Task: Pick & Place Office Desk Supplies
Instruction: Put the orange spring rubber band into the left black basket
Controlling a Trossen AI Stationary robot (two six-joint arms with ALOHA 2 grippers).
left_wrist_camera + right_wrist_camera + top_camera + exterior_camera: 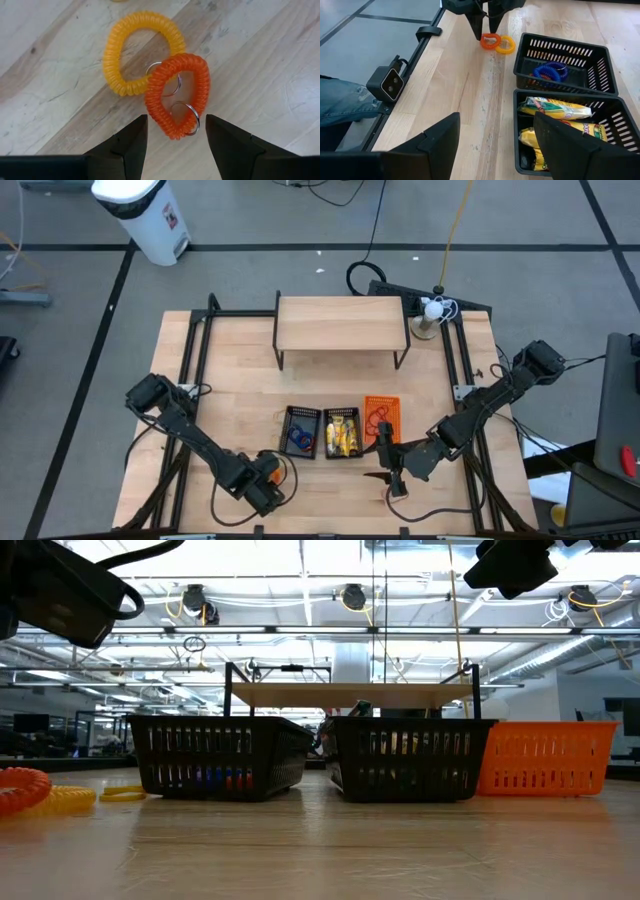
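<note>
Count: three mesh plastic baskets — two black (pixel 300 431) (pixel 342 432), one orange (pixel 381 416). Three loose coiled plastic loops on desk: one orange (pixel 177 95), two yellow (pixel 140 50). Two blue coils (pixel 550 71) in basket.

The wooden table (pixel 220 370) carries three baskets (pixel 340 432) mid-front, two coil loops (pixel 155 75) near its front edge, and a shelf (pixel 340 325) at the back.

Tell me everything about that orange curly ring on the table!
The orange spiral-coil plastic wrist loop lies flat on the pale wooden tabletop, stretched into an oval. One silvery metal key ring hangs in it. It overlaps the rim of a yellow spiral-coil loop beside it. The left pincer hangs open right above it, not touching.
</note>
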